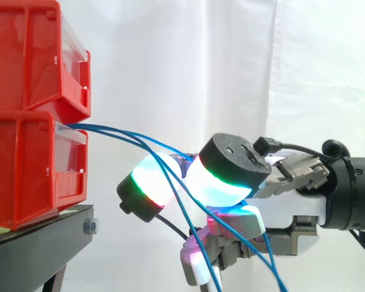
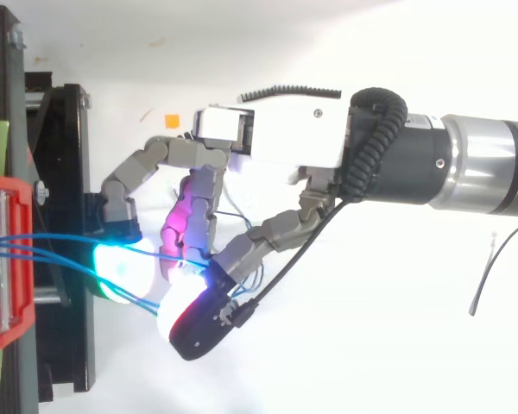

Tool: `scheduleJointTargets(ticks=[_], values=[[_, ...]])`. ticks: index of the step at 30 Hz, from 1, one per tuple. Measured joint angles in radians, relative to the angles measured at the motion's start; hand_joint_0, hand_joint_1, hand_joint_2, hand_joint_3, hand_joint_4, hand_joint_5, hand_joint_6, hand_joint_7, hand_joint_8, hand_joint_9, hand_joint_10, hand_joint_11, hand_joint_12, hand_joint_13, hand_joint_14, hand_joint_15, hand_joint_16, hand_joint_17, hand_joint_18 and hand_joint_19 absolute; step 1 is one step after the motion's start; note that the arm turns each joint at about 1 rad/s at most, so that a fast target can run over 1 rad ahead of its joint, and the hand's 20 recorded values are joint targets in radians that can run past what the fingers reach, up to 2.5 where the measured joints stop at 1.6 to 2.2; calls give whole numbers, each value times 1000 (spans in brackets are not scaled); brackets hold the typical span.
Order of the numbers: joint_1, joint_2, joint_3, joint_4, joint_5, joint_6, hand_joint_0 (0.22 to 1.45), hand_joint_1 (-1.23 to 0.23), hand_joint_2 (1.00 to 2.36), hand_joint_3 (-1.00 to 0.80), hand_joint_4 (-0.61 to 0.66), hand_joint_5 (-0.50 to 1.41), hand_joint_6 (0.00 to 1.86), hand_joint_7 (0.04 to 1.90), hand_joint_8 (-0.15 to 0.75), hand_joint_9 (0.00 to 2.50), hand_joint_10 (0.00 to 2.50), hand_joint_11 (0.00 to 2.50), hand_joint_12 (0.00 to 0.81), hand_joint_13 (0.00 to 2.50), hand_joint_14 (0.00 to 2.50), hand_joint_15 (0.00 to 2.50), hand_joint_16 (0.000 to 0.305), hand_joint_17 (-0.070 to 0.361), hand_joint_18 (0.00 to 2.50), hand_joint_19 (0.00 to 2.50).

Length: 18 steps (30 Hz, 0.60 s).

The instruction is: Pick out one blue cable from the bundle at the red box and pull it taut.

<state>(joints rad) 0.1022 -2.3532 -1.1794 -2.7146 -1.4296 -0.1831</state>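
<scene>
Several thin blue cables point(image 1: 118, 134) come out of the front of the lower red box point(image 1: 24, 170) and run right, then sag downward. My hand point(image 1: 292, 207) comes in from the right just beside the box, fingers curled. Two glowing pads point(image 1: 222, 182) close together on the uppermost blue cable, which runs on past them and hangs down. The other blue cables drop across the front of the fingers toward the bottom edge. From above, the blue cables point(image 2: 60, 243) leave the red box point(image 2: 4, 259) and reach the glowing pads point(image 2: 121, 263) under the hand point(image 2: 276, 138).
A second red bin point(image 1: 24, 55) is stacked on the lower one, both on a black stand point(image 1: 36, 243). White curtain fills the background. A loose thin black wire point(image 2: 488, 267) lies on the white surface at the right. A small orange mark point(image 2: 171, 121) sits near the stand.
</scene>
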Motion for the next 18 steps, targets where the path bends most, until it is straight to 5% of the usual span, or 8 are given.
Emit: scheduleJointTargets(ticks=[13, 18], values=[[3, 30, 1, -76, 0, -9, 580, -1025, 1000, -500, -144, -47, 892, 888, 251, 1598, 36, 934, 354, 1169, 23, 601, 44, 98, 986, 722], [4, 32, 1, -93, 1, -8, 532, -853, 1000, -500, -137, -52, 843, 926, 254, 1584, 32, 874, 362, 1166, 23, 583, 46, 104, 1006, 723]])
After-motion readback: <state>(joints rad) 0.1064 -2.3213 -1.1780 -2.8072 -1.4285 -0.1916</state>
